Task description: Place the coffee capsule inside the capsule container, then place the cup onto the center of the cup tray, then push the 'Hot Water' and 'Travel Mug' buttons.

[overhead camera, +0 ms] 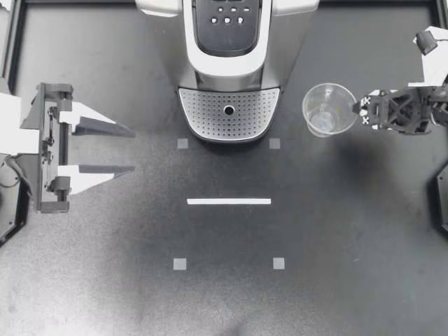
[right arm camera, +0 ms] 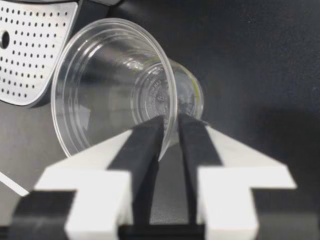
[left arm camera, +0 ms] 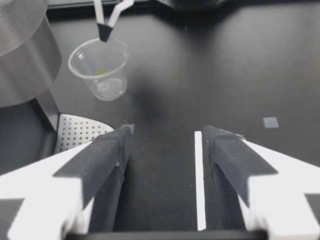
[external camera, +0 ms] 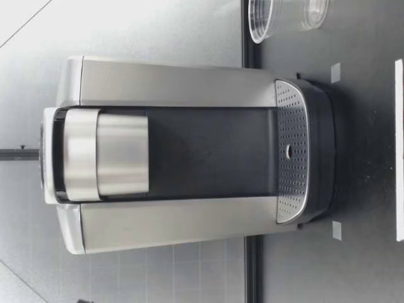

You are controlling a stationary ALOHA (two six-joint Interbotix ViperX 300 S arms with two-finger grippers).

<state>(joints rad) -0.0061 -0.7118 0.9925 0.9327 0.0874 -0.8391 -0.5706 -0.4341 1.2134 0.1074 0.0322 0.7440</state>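
A clear plastic cup (overhead camera: 329,110) stands upright just to the right of the coffee machine's (overhead camera: 227,63) perforated cup tray (overhead camera: 229,112). My right gripper (overhead camera: 357,108) is closing on the cup's rim, one finger inside the wall and one outside, as the right wrist view shows around the cup (right arm camera: 115,85) and gripper (right arm camera: 170,130). My left gripper (overhead camera: 133,149) hangs open over the table's left side with nothing between its fingers; ahead of it (left arm camera: 165,132) the cup (left arm camera: 100,67) shows far off. The low view catches the cup (external camera: 287,16) beside the machine (external camera: 177,164). No capsule is visible.
The machine's button panel (overhead camera: 227,17) faces up at the back centre. A white tape line (overhead camera: 229,201) and small grey squares (overhead camera: 180,264) mark the dark table in front of the tray. A black frame (overhead camera: 14,42) borders the table.
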